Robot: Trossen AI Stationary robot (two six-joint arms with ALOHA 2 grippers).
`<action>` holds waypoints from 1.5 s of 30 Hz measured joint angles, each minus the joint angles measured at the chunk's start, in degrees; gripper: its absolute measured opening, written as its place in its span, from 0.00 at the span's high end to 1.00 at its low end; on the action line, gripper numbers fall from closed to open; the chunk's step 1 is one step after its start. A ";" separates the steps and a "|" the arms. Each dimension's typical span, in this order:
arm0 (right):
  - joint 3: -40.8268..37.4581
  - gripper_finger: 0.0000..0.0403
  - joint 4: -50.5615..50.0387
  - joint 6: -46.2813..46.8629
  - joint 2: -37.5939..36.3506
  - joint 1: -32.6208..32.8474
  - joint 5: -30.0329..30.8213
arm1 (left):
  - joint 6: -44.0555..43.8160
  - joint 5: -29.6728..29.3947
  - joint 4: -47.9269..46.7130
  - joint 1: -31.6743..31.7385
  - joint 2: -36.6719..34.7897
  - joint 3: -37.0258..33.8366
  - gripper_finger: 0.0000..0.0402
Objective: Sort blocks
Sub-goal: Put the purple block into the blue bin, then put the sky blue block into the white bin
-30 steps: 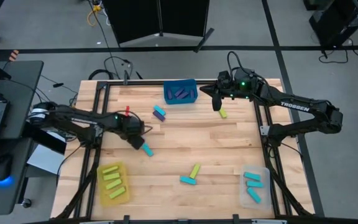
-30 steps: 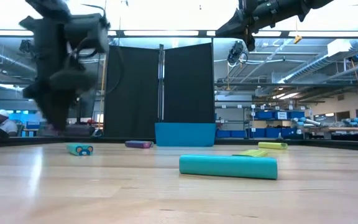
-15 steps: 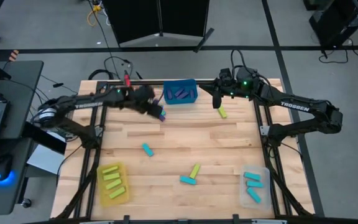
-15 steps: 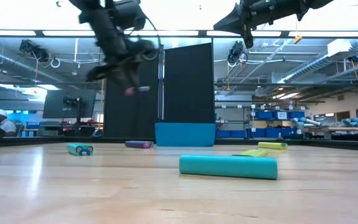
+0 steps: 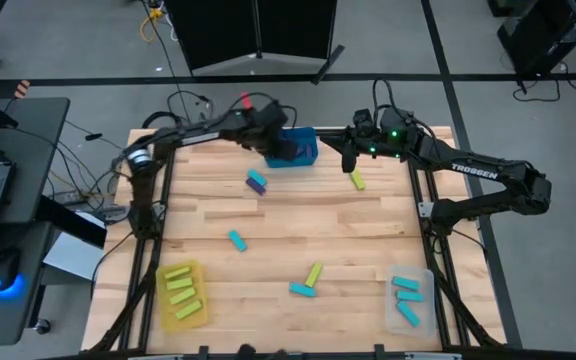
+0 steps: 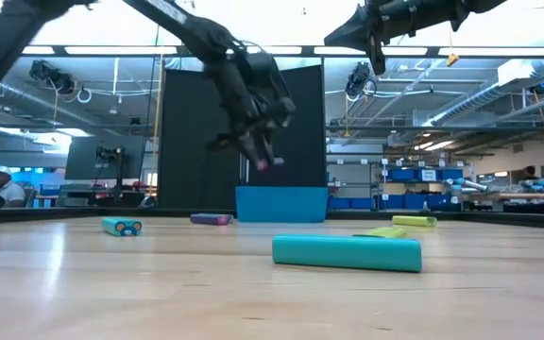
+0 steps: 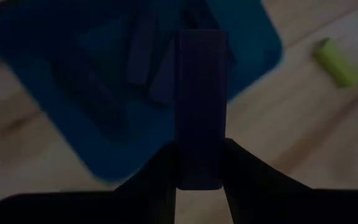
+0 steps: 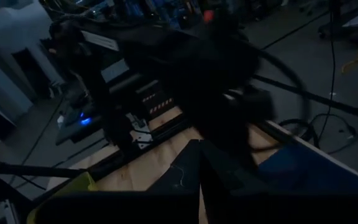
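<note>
My left gripper (image 5: 273,138) hangs above the blue bin (image 5: 303,155) at the table's far edge, shut on a purple block (image 7: 199,93). Other purple blocks (image 7: 143,53) lie in that bin. My right gripper (image 5: 348,160) is shut with nothing in it, raised above the far right, near a lime block (image 5: 358,181) lying flat on the wood. A purple and cyan pair (image 5: 256,181), a cyan block (image 5: 237,240), and a lime (image 5: 313,273) and a cyan block (image 5: 302,290) lie flat on the table. My left gripper pinches the purple block between its two fingers (image 7: 241,171), on the block's two long sides near its rear end (image 7: 199,177). The block runs forward along the fingers, which slant down from the table's left. It hangs clear above the blue bin (image 7: 42,81).
A yellow bin (image 5: 164,300) with lime blocks stands at the near left. A clear bin (image 5: 426,300) with cyan blocks stands at the near right. Bare wood lies across the table's middle. Black frame posts run along both side edges.
My left gripper has swung from the table's left middle toward the far edge and the right, rising, and now hangs over the blue bin with the purple block between its fingers. The blocks on the table have stayed where they were.
</note>
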 joint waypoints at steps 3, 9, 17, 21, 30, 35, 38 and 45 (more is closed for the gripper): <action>0.00 0.97 0.00 1.25 0.00 0.00 -0.01 | 3.25 -0.01 -1.23 1.21 4.61 3.08 0.75; 0.00 0.97 0.00 1.76 0.00 0.77 -0.01 | 6.39 0.04 -1.94 3.42 11.00 6.30 0.75; -0.01 0.97 -0.02 3.04 0.00 1.09 0.00 | 9.57 -0.21 -1.76 3.71 12.56 6.53 0.75; 0.00 0.97 -0.03 3.03 0.00 1.09 0.27 | 10.53 -0.28 -1.90 3.85 12.56 6.53 0.75; 0.00 0.97 -0.04 3.03 0.00 1.09 0.42 | 11.07 -0.39 -1.90 4.04 12.56 6.53 0.71; 0.00 0.97 -0.04 3.03 0.00 1.09 0.42 | 13.41 -0.29 -1.66 4.04 12.56 6.53 0.55; -0.01 0.96 -0.05 3.03 0.00 1.09 0.44 | 15.57 0.20 -1.86 4.04 12.03 6.53 0.52; 0.00 0.95 -0.04 4.06 0.00 1.09 0.42 | 18.09 -5.10 -1.46 2.99 7.22 6.39 0.56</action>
